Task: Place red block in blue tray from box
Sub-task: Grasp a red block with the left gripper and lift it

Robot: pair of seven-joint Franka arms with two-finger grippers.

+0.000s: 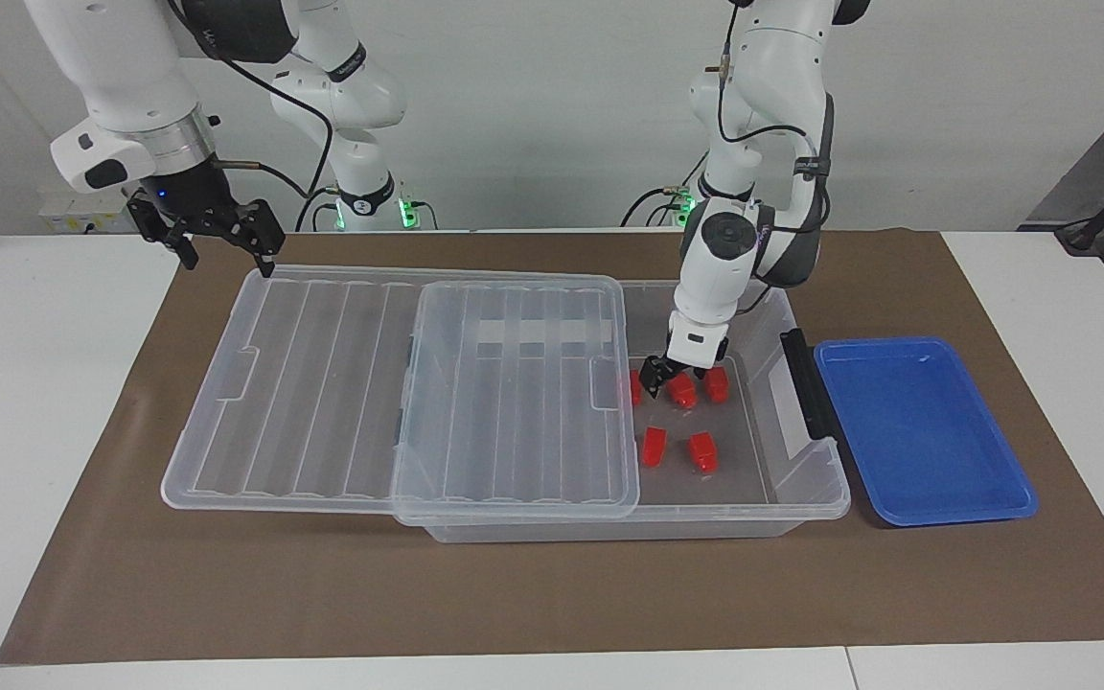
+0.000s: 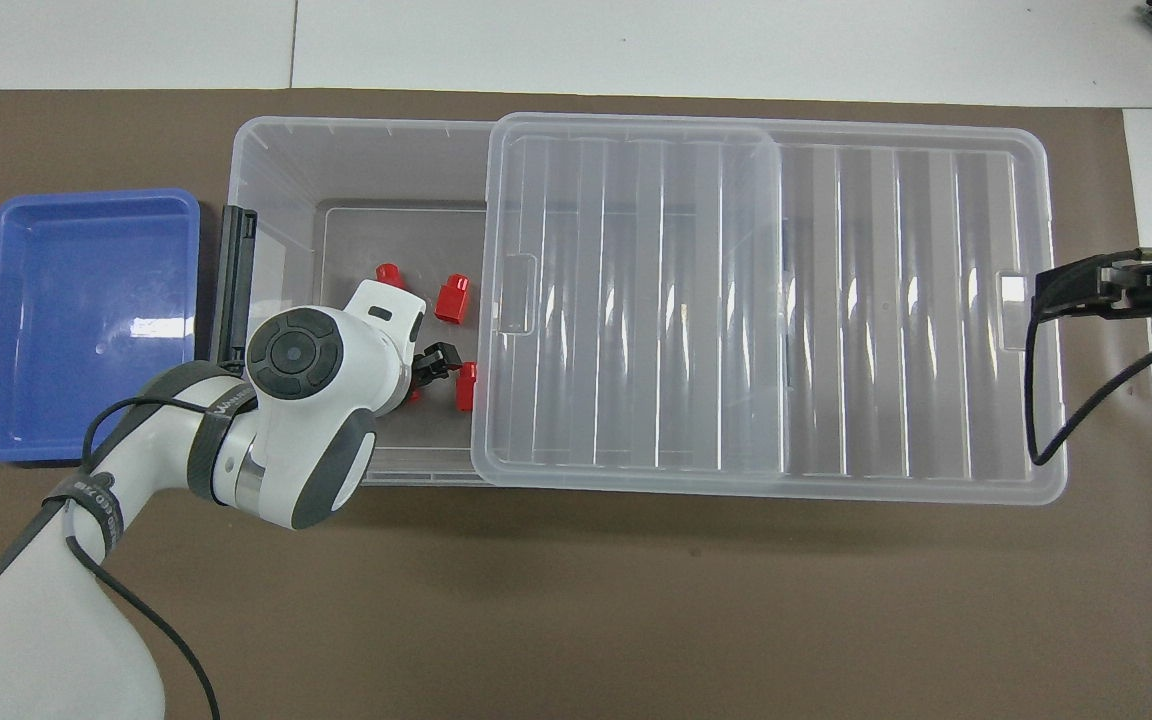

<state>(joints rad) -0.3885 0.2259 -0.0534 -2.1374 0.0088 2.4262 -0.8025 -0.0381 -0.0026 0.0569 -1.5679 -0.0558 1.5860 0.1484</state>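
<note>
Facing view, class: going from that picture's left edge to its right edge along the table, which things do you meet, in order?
Right gripper → slid-aside clear lid → open part of the box with the red blocks and the left gripper → dark grey handle → blue tray.

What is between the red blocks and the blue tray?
The box's clear end wall with its dark handle stands between the red blocks and the blue tray, clearest in the facing view.

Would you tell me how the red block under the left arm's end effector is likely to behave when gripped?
The red block looks like hard plastic, so probably stiff and light. Its glossy faces may slip. Lying on its side, it seems unlikely to roll.
</note>
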